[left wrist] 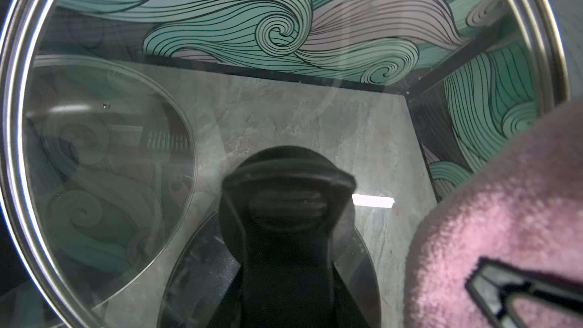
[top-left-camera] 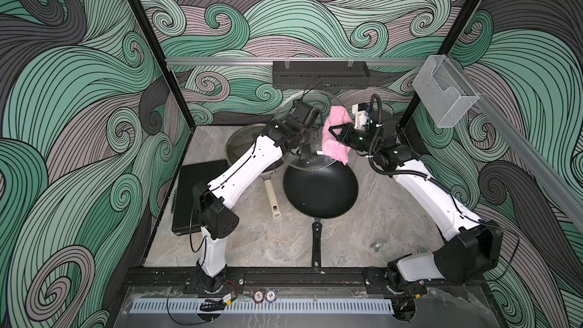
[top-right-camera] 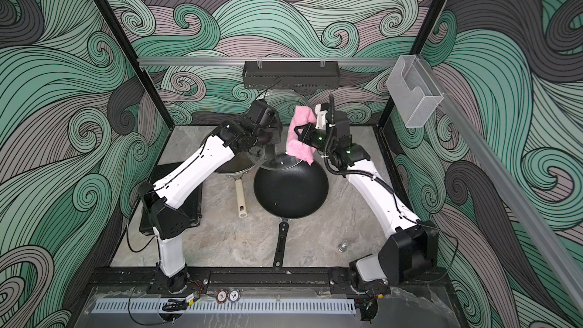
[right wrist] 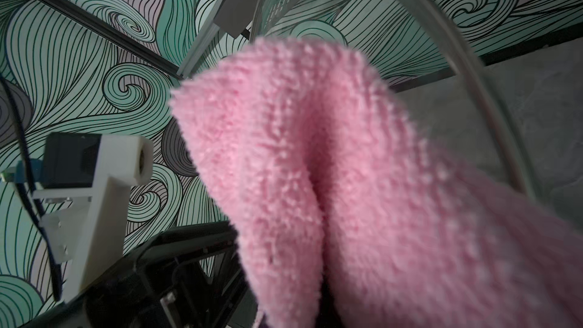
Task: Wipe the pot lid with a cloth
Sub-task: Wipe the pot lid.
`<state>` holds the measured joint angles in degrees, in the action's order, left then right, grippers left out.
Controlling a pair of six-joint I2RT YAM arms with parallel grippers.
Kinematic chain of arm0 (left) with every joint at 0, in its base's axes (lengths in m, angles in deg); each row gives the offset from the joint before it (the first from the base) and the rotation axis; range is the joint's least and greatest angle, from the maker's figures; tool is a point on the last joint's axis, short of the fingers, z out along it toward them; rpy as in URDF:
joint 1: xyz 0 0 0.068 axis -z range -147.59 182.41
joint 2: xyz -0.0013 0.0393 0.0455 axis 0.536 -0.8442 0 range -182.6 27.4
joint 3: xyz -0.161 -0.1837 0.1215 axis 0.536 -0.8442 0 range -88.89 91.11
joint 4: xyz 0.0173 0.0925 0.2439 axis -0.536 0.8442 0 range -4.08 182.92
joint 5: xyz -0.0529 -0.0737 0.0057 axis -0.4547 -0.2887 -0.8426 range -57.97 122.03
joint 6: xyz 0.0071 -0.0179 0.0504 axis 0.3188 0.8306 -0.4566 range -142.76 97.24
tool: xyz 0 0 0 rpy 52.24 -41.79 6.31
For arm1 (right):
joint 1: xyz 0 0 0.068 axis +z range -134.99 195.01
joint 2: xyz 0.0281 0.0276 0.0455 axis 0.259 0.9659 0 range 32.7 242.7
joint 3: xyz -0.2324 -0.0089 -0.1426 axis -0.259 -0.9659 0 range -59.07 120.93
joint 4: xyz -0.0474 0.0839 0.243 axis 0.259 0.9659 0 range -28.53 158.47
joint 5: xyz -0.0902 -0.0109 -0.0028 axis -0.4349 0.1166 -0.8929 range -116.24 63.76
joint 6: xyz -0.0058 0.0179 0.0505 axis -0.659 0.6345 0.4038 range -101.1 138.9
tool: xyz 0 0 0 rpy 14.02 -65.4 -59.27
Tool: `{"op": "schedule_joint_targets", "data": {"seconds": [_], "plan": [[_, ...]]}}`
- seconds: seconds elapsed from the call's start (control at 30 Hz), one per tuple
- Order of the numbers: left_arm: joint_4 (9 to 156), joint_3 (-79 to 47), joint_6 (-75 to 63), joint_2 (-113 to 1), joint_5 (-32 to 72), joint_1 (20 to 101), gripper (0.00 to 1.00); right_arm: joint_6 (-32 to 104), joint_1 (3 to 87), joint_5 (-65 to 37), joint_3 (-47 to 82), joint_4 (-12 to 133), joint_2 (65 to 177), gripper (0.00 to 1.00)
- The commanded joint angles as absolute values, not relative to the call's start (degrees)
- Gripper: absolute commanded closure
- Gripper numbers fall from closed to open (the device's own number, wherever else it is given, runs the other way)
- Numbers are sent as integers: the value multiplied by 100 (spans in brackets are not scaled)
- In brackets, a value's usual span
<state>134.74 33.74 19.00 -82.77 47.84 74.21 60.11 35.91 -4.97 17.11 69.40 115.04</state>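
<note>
Found the right gripper pressed together on a fold of the small pink terry cloth, loose fabric draped above and below the grip in both top views.

Placed the cloth at about 3 o'clock on the round clear glass pot lid with a steel rim, lying against that rim. Cannot tell from the right wrist view how firmly it bears on the glass.

Found the left gripper clamped on the lid's black knob, holding the lid off the table and tilted. Judged the reason: one arm to steady and present the glass, the other to rub it.

Located the lid above the 12 o'clock rim of the black round-bottomed wok, itself mid-table on the grey marbled tabletop.

Noted a second glass lid at the wok's 10 o'clock, a cream pan handle below it, both apart from the work.

Judged wiping to be under way at the rim, most of the glass not yet reached. Expect the lid to twist at the knob if pushed hard.
</note>
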Motion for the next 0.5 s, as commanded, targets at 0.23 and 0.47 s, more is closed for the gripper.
{"op": "schedule_joint_targets", "data": {"seconds": [0.23,0.47], "plan": [[12397,3795,4506,-7996,5586,7241,100,6459,4239,-489,1056,6019,11525,100],[12510,3644,4181,-7911,5549,7240,100,5919,3978,-642,1403,6530,11536,100]]}}
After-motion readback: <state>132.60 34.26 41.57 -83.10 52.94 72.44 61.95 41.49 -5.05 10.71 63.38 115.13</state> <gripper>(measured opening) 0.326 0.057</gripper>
